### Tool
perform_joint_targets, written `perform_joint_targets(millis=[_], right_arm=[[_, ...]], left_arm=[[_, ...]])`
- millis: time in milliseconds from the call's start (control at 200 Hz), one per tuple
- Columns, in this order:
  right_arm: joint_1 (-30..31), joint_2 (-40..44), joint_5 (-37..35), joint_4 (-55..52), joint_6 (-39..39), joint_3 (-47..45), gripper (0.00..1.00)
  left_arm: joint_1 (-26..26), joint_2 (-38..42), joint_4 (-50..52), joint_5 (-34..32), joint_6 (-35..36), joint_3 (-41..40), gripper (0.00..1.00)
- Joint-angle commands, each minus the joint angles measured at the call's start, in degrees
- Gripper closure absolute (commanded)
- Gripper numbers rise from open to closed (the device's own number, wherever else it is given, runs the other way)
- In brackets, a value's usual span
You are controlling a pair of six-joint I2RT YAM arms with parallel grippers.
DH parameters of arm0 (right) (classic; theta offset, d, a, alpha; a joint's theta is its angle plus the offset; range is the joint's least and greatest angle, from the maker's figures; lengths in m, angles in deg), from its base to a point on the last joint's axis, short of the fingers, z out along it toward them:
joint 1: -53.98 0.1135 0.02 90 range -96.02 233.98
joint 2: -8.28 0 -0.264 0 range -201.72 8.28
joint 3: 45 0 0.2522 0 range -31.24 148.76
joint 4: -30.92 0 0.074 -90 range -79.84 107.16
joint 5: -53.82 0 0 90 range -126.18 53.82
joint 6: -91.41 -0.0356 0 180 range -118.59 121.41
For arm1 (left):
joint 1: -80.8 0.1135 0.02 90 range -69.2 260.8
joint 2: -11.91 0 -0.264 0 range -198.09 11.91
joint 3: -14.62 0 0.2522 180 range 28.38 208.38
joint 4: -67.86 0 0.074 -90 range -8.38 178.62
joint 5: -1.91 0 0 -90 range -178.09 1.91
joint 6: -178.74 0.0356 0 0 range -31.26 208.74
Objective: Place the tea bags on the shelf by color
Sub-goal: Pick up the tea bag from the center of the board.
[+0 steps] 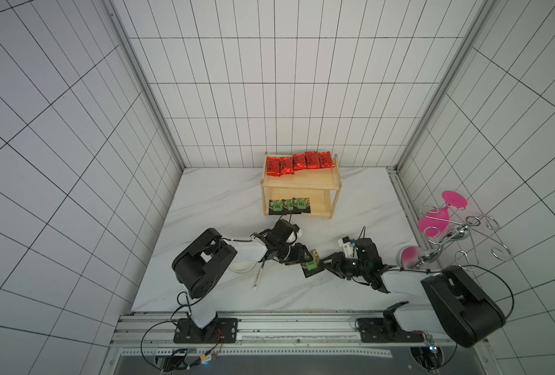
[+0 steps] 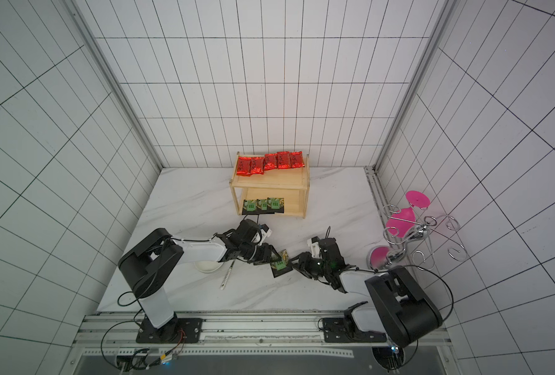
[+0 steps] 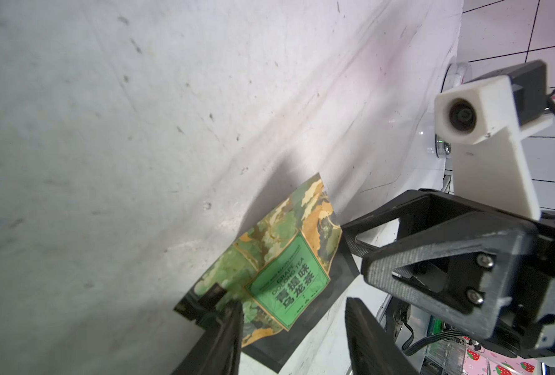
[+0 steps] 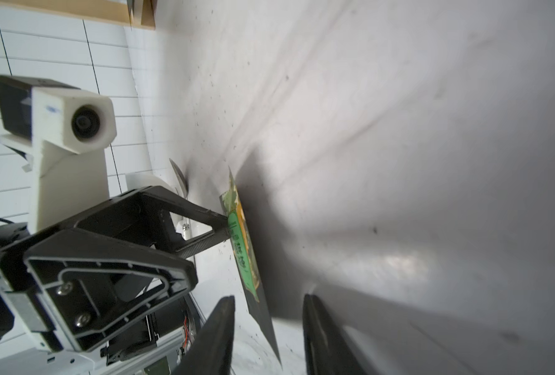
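Several red tea bags (image 1: 299,162) (image 2: 269,162) lie in a row on the top board of the wooden shelf (image 1: 302,181) (image 2: 273,183). Three black, green-labelled tea bags (image 1: 290,205) (image 2: 263,205) sit on its lower board. Another black packet (image 1: 312,264) (image 2: 279,262) (image 3: 282,269) (image 4: 243,253) stands tilted on the table between both grippers. My left gripper (image 1: 304,258) (image 3: 292,305) is open, one finger (image 3: 224,324) against the packet's corner. My right gripper (image 1: 326,264) (image 4: 268,298) is open around the packet's opposite edge without touching it.
A white-handled spoon (image 1: 258,276) and a white dish (image 1: 242,266) lie by the left arm. A chrome wire rack with pink glasses (image 1: 458,233) stands off the table's right edge. Tiled walls close in the back and both sides.
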Motion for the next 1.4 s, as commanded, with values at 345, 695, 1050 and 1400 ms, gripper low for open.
perform_joint_targets(millis=[345, 695, 1050, 1400], right_arm=[[0.8, -2.0, 3.2, 16.9, -6.0, -1.1, 1.00], [0.5, 14.2, 0.8, 6.9, -3.6, 1.0, 1.00], [3.2, 5.3, -0.5, 21.3, -10.2, 4.2, 1.00], [5.9, 6.4, -4.0, 23.5, -12.0, 5.1, 1.00]], left_arm=[[9.1, 10.8, 0.6, 4.8, -5.4, -1.8, 0.26], [13.8, 11.0, -14.9, 14.8, -15.9, -8.7, 0.21], [13.4, 6.9, -29.9, 19.8, -25.3, -11.2, 0.19], [15.6, 7.8, -32.8, 19.6, -25.8, -15.5, 0.19]])
